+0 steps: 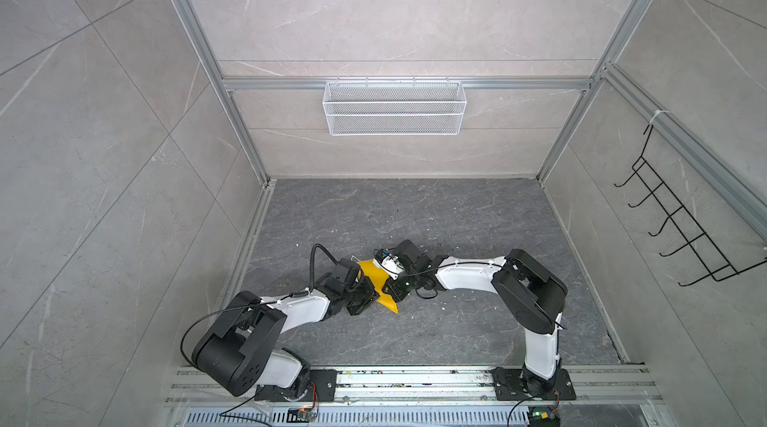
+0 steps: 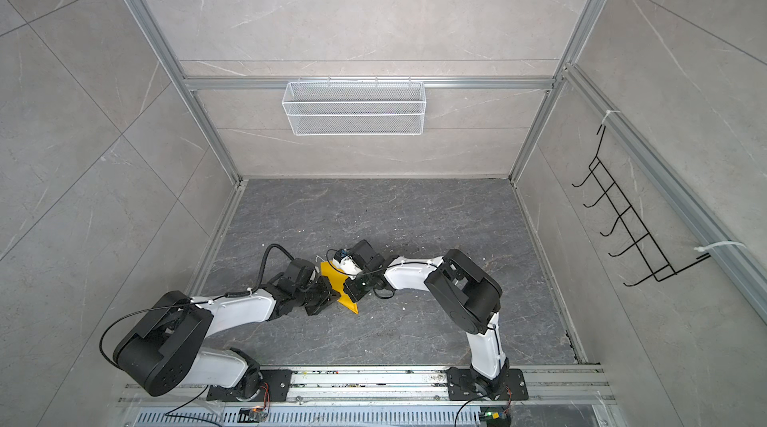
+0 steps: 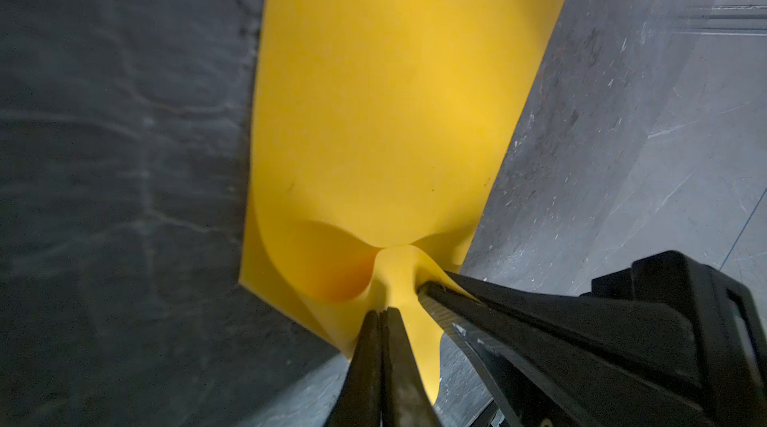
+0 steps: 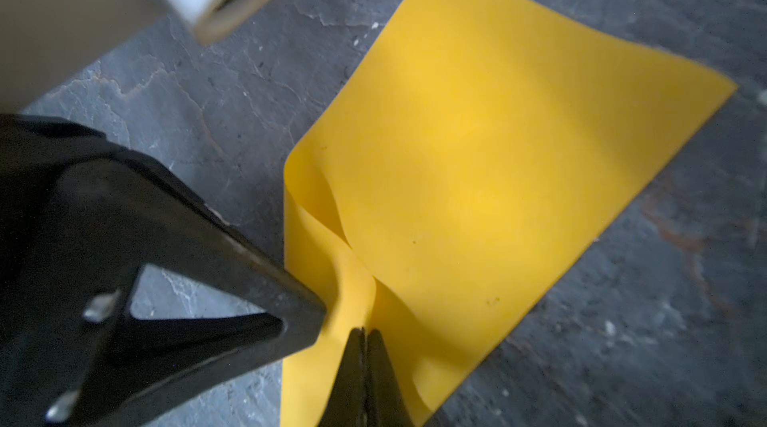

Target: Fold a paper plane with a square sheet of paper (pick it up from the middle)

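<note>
The square sheet of paper (image 1: 368, 272) (image 2: 330, 271) is bright yellow and lies on the dark stone table (image 1: 456, 217), mostly hidden under both wrists in both top views. Its middle is pinched up into a raised ridge, while the rest (image 3: 394, 93) (image 4: 498, 134) stays flat. My left gripper (image 1: 376, 294) (image 3: 381, 313) is shut on that ridge. My right gripper (image 1: 385, 289) (image 4: 363, 331) is shut on the same ridge right beside it, tips nearly touching. No paper plane is in view.
A white wire basket (image 1: 394, 109) hangs on the back wall. A black wire hook rack (image 1: 680, 217) is on the right wall. Aluminium rails (image 1: 415, 379) carrying both arm bases run along the front edge. Small white crumbs dot the table.
</note>
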{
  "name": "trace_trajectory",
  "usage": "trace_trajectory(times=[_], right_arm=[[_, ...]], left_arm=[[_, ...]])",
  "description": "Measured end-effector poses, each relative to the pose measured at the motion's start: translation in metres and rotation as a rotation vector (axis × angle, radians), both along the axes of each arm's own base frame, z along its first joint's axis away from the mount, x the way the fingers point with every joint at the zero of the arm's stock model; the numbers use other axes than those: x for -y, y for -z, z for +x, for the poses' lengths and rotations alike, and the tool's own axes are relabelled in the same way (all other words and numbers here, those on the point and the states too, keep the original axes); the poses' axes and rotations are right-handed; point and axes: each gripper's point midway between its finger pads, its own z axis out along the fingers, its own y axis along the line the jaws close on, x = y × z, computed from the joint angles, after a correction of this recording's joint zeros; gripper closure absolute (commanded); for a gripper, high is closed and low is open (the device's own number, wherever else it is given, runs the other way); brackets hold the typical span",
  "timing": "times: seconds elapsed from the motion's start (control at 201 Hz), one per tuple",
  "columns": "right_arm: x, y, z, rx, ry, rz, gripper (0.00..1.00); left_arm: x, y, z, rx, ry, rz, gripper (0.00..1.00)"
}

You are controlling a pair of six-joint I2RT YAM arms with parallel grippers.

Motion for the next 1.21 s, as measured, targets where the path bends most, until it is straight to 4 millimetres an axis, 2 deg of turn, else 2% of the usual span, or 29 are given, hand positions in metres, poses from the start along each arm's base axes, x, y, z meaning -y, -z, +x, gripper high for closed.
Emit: trace_trajectory(times=[0.229,0.448,0.543,0.647,0.871,1.056,1.205], right_arm=[[0.0,0.0,-0.002,-0.011,-0.004,-0.003,0.94],[0.0,0.0,-0.003,-0.02,-0.008,-0.004,0.94],[0.0,0.0,-0.004,-0.02,-0.008,-0.004,0.94],[0.0,0.0,-0.004,-0.02,-0.008,-0.004,0.94],[0.0,0.0,-0.004,-0.023,-0.01,-0.004,0.94],[0.0,0.0,-0.004,-0.023,-0.01,-0.004,0.94],[0.0,0.0,-0.004,-0.023,-0.01,-0.004,0.94]], left_arm=[[-0.004,-0.008,0.005,0.009,0.0,0.015,0.9],[-0.024,-0.038,0.043,0.085,-0.064,0.017,0.89],[-0.027,-0.043,0.057,0.098,-0.067,0.03,0.89],[-0.028,-0.036,0.064,0.084,-0.06,0.052,0.9],[-0.032,-0.012,0.069,0.015,-0.043,0.111,0.92],[-0.034,-0.001,0.07,-0.017,-0.024,0.155,0.95],[-0.035,0.0,0.07,-0.026,-0.003,0.172,0.97]])
